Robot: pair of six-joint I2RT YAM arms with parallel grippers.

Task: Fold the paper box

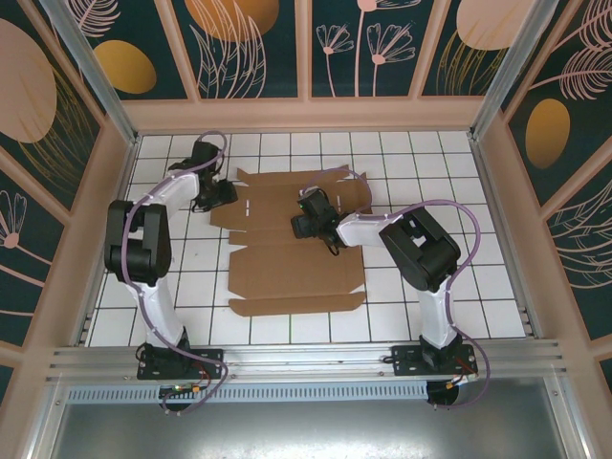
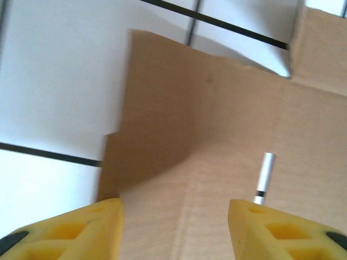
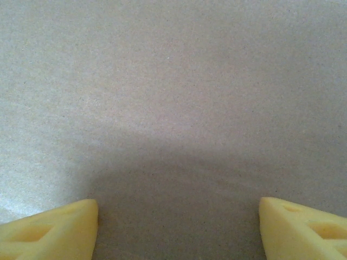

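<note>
Lying flat and unfolded, the paper box (image 1: 287,263) is seen near the middle of the white tiled bench (image 1: 478,220), its long flaps pointing toward the far and near edges. From above, its far portion is partly covered by the wrist of the right arm (image 1: 421,249), which is reached inward from the right, so that the right jaws are held over the sheet's far half, close to its centre. The left arm (image 1: 143,244) is stretched to the far left corner of the sheet, and the left jaws are placed at the edge of a side flap there.

In the left wrist view, the two yellow pads (image 2: 70,230) are seen well apart, with nothing clamped between them. The left jaws are therefore open, and brown cardboard is visible below the gap. A stepped edge of the flap is shown against the bench tiles and their black lines. A narrow slot (image 2: 265,173) is cut through the cardboard just beyond the right-hand pad.

In the right wrist view, the yellow pads (image 3: 49,230) are likewise spread wide, so the right jaws are open, with plain cardboard seen close beneath them and a soft shadow cast between them. Whether either set of pads is touching the sheet cannot be told.
</note>
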